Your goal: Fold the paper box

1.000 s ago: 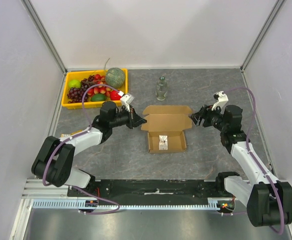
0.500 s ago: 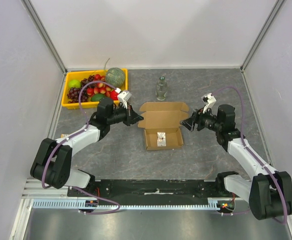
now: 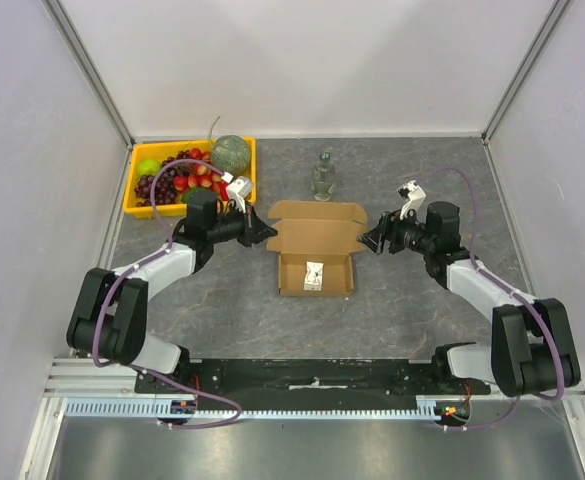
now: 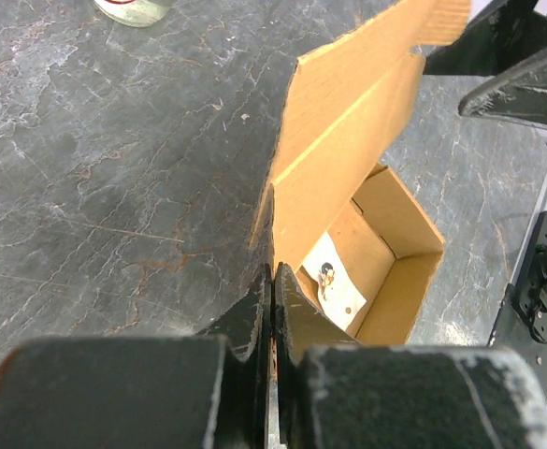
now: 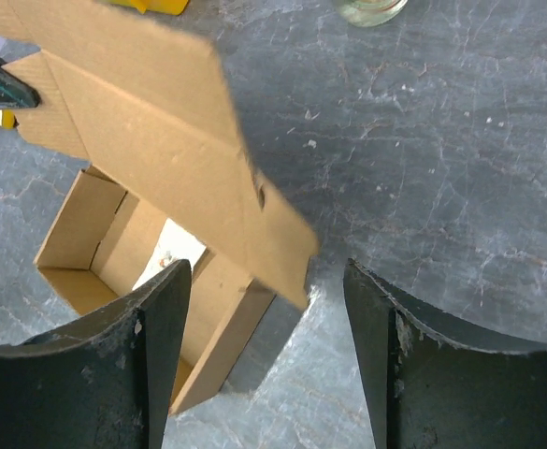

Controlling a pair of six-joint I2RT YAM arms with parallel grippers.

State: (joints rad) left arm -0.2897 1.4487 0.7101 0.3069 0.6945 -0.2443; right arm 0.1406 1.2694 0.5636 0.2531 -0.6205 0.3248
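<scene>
Slippage threatens the box (image 3: 315, 262), pinched only at nine o'clock by the left end effector (image 3: 264, 232), the right end effector (image 3: 374, 241) spread.

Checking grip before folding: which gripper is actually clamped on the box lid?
The left gripper: it is pinched shut on the edge of the paper box lid. The right gripper stands wide open at the lid's other corner.

— Any writing I can make out from my wrist?
— None. The white label (image 4: 335, 286) inside the paper box (image 4: 385, 220) carries dark marks, too small for me to read.
</scene>
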